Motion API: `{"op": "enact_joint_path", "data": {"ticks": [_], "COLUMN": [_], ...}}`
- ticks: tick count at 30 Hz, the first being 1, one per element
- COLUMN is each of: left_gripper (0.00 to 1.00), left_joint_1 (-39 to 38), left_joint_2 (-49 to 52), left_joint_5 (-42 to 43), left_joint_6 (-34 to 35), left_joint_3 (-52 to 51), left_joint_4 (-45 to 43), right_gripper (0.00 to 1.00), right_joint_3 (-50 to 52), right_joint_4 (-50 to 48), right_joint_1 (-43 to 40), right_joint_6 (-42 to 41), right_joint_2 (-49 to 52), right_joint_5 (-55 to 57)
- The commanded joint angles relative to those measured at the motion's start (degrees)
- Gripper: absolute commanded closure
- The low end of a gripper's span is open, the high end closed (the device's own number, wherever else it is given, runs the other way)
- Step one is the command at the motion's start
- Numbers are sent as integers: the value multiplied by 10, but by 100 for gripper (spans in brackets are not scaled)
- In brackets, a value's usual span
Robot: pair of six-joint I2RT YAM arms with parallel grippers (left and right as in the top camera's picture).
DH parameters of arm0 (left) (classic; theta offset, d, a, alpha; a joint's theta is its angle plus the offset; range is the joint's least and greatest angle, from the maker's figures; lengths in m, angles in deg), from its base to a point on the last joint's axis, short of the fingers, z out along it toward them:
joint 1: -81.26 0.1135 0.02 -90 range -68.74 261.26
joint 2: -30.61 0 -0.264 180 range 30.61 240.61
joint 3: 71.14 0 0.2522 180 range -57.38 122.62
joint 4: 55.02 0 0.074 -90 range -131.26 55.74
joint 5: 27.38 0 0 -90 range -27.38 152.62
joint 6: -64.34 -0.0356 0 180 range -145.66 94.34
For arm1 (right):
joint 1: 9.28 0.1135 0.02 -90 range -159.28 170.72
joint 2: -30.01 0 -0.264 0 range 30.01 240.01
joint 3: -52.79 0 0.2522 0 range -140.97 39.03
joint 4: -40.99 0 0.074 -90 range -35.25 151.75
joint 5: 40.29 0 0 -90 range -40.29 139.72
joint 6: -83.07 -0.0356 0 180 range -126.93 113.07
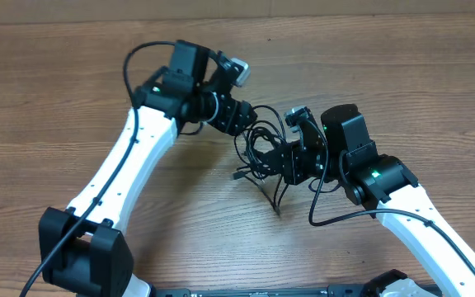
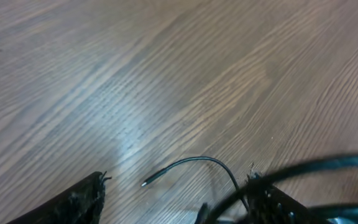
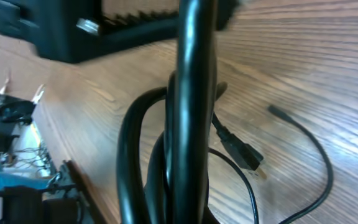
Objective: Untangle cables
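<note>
My right gripper [image 1: 280, 169] is pressed shut on the thin black floppy cables [image 1: 262, 142], a tangled bunch above the middle of the brown wooden table [image 1: 402, 66]. My left gripper [image 1: 250, 125] is just beside the bunch, its fingers [image 2: 82, 200] spread apart.

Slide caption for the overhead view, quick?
Tangled black cables above the wooden table: left jaws open beside them, right jaws shut on them.
</note>
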Motion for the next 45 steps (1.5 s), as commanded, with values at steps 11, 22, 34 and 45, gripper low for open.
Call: {"op": "enact_joint_path", "data": {"ticks": [11, 22, 34, 45], "left_gripper": [96, 96, 94, 4], "left_joint_1": [15, 19, 28, 26], "left_joint_2": [-31, -54, -54, -29], "left_joint_5": [-147, 223, -156, -231], "left_joint_6": [138, 141, 199, 229], "left_joint_3": [-5, 40, 40, 40], "left_joint_4": [-48, 9, 32, 34], "right_gripper": [96, 96, 93, 88], "right_joint_3": [3, 3, 3, 3], "right_joint_4": [24, -59, -17, 70], "right_joint_1": [1, 1, 1, 1], "right_joint_6": [3, 2, -41, -40], "right_joint_2": [-9, 34, 34, 34], "right_joint_5": [117, 202, 248, -12]}}
